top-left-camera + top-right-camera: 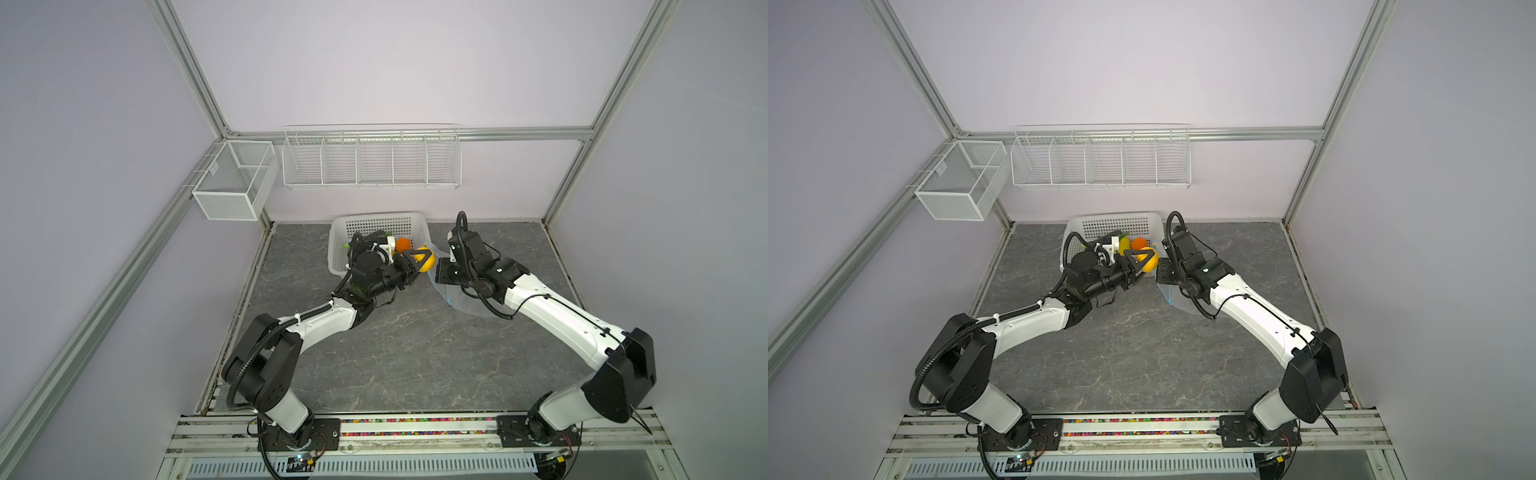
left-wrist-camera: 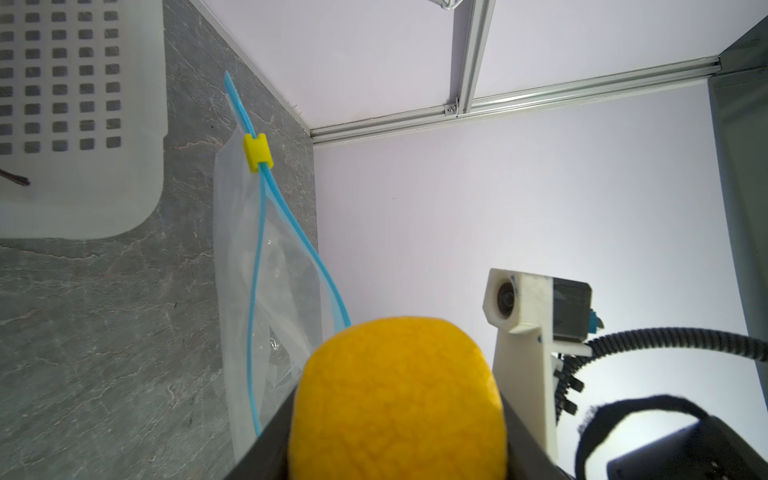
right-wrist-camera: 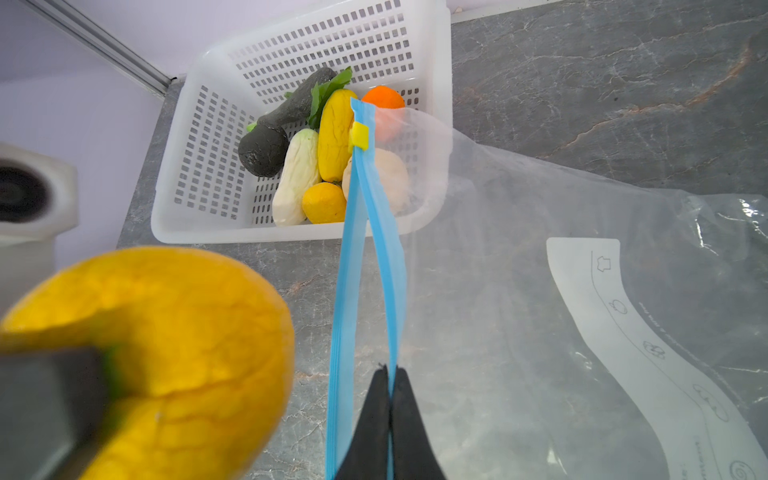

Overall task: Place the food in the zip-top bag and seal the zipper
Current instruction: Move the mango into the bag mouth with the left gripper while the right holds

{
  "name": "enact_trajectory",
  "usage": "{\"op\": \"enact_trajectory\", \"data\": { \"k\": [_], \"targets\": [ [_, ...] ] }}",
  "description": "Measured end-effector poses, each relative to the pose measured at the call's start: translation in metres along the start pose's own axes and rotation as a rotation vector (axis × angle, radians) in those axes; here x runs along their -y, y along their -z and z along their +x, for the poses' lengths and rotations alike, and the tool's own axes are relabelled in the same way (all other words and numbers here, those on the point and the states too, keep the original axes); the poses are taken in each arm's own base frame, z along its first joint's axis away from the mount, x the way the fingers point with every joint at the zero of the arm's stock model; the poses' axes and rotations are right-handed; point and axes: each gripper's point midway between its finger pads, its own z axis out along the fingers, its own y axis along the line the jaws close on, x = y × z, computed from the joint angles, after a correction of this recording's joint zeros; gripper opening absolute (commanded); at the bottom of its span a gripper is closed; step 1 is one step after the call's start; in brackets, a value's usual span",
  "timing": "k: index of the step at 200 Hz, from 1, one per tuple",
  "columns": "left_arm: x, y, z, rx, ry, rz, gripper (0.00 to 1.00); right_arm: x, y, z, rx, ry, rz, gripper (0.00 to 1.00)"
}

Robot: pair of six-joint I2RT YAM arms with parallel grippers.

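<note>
A round yellow toy fruit (image 2: 399, 395) is clamped in the left end effector (image 1: 419, 262). It is held above the grey marbled counter (image 1: 415, 353), just beside the mouth of the large clear crinkly zip-top bag (image 3: 540, 257) and between that bag and the white perforated plastic basket (image 3: 208, 232). The right end effector (image 3: 389, 376) is pinched shut on one lip of the light-blue zipper strip (image 3: 345, 291). That lip is thereby lifted while the other lip hangs apart from it, and the small yellow slider (image 3: 360, 135) is parked at the far end, so the zipper is undone. The gap between the lips looks narrow against the fruit's width, so the fruit may well be caught on a lip. The thin strip could then be dragged out of the pinch, or the whole bag shoved along the counter. If released short of the mouth, the round fruit would probably roll away. No food is seen inside the bag. In the basket are gathered an orange ball (image 3: 382, 99), a long yellow piece (image 3: 334, 133), a white ribbed piece (image 3: 297, 178), a small yellow round piece (image 3: 324, 203), a beige piece (image 3: 390, 178) seen through the bag's corner, and dark rough pieces (image 3: 264, 151) beside a green leaf.
</note>
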Motion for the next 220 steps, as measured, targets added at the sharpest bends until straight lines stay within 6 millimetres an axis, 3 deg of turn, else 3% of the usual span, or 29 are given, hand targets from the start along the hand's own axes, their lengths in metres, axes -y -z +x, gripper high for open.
{"op": "enact_trajectory", "data": {
  "k": [93,146,220],
  "targets": [
    [-0.021,-0.016,0.014,-0.022,0.014,-0.028,0.12,0.006,0.004,-0.002,0.007,-0.039,-0.023,0.06],
    [-0.024,-0.016,0.014,-0.018,0.012,-0.037,0.12,0.005,0.016,-0.009,0.038,-0.048,-0.048,0.06],
    [-0.039,-0.015,0.017,-0.029,-0.001,-0.098,0.1,0.005,0.015,-0.007,0.038,-0.051,-0.056,0.06]
  ]
}}
